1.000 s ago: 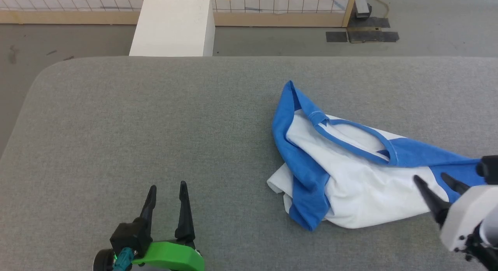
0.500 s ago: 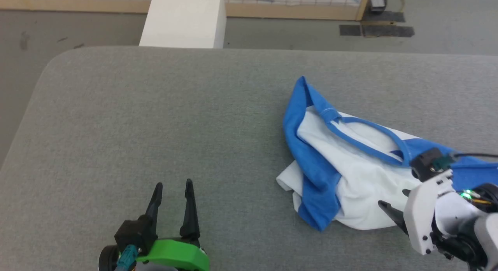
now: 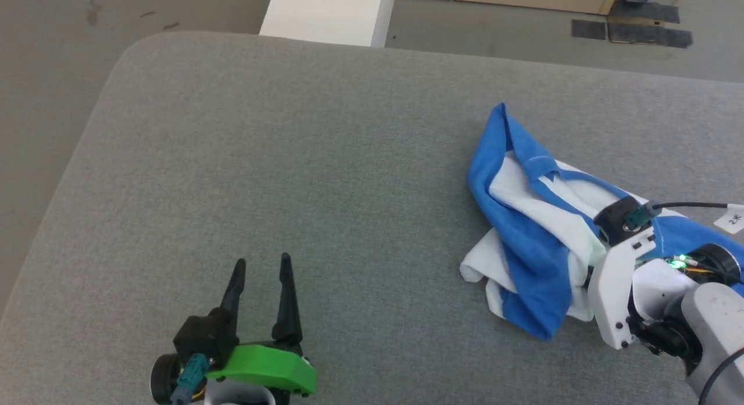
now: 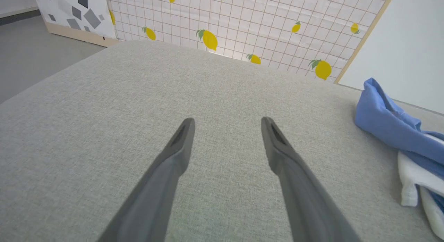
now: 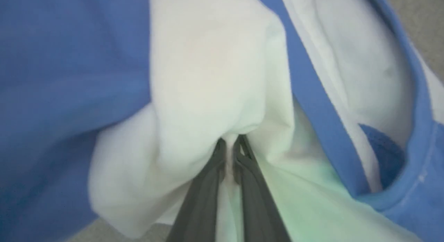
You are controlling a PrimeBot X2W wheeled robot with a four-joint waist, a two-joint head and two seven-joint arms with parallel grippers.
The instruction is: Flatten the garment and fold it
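Pinching white fold of single garment [image 3: 526, 242]: right gripper [image 5: 230, 143] fingers; left gripper [image 3: 261, 265] fingers spread wide, empty.

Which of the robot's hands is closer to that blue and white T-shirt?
The right. Its right hand is shut on white cloth of the T-shirt; the left hand is open over bare table, to the shirt's left, not touching it.

Left claw [image 3: 262, 260]: fingers spread wide, nothing between them, well to the left of the garment [image 3: 532, 242]. Right claw [image 5: 231, 142]: fingers pinched together on a white fold of the garment; pale right wrist [image 3: 616, 294] at the garment's near-right edge.
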